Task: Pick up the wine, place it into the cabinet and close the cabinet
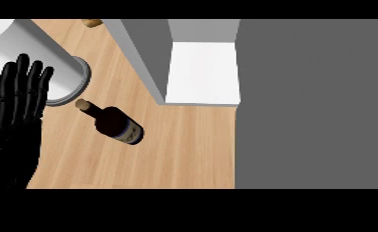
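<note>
Even, bright light — soft shadows, no glare

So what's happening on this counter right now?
Nothing is being held yet. A dark wine bottle stands on the wooden counter, in front of an open cabinet with a white interior. The robot's left hand rests open at the left edge, fingers up, beside a white cylindrical container. The right hand is out of view.

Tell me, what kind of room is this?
Probably a kitchen: a wooden counter carries a wine bottle, and a grey cabinet stands open with a white shelf inside. A black hand rests at the left.
</note>
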